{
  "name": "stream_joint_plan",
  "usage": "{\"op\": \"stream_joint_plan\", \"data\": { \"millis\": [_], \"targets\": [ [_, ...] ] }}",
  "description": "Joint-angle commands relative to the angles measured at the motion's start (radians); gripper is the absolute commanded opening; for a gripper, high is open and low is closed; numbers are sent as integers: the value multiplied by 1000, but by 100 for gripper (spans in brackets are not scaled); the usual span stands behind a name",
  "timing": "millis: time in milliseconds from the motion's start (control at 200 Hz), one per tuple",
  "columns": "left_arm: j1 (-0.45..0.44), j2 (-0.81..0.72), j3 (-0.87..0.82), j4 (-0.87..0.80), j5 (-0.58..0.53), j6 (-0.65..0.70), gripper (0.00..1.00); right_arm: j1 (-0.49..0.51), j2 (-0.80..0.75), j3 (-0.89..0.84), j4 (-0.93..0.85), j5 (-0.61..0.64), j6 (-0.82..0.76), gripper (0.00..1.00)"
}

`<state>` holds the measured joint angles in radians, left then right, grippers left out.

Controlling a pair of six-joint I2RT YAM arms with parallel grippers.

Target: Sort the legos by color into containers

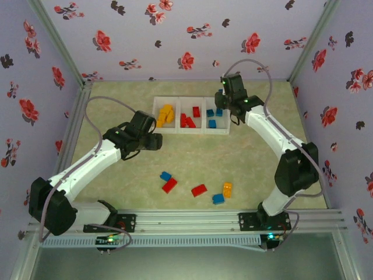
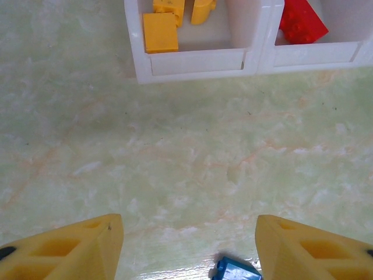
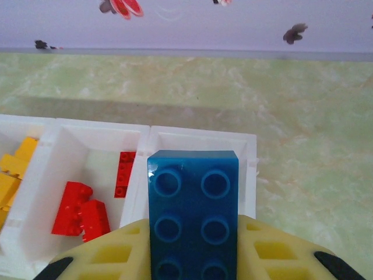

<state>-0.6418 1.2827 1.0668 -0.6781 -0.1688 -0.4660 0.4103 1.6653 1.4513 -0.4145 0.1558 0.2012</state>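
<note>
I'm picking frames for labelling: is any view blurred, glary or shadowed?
Top external: soft, evenly lit, little shadow. Left wrist: pale glare on the table at the bottom edge, claw fingers blurred. Right wrist: held blue brick crisp, a shadow band behind the containers.

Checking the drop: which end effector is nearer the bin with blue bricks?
Right. The right end effector, shut on a blue brick, is at that bin; the left end effector is by the yellow bin at the other end.
</note>
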Motion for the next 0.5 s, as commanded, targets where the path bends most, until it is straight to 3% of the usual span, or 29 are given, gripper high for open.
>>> {"op": "stream_joint_plan", "data": {
  "millis": [0, 195, 315, 495],
  "targets": [
    [-9, -15, 19, -33, -22, -8, 62, -26, 42, 10, 50, -35, 8, 32],
    [-10, -14, 31, -49, -29, -9, 62, -44, 90, 14, 51, -40, 13, 33],
    [-10, -7, 45, -55, -32, -8, 62, -50, 102, 15, 51, -34, 15, 50],
    [-14, 21, 74, -71, -32, -2, 63, -53, 92, 6, 49, -31, 20, 58]
  ]
}}
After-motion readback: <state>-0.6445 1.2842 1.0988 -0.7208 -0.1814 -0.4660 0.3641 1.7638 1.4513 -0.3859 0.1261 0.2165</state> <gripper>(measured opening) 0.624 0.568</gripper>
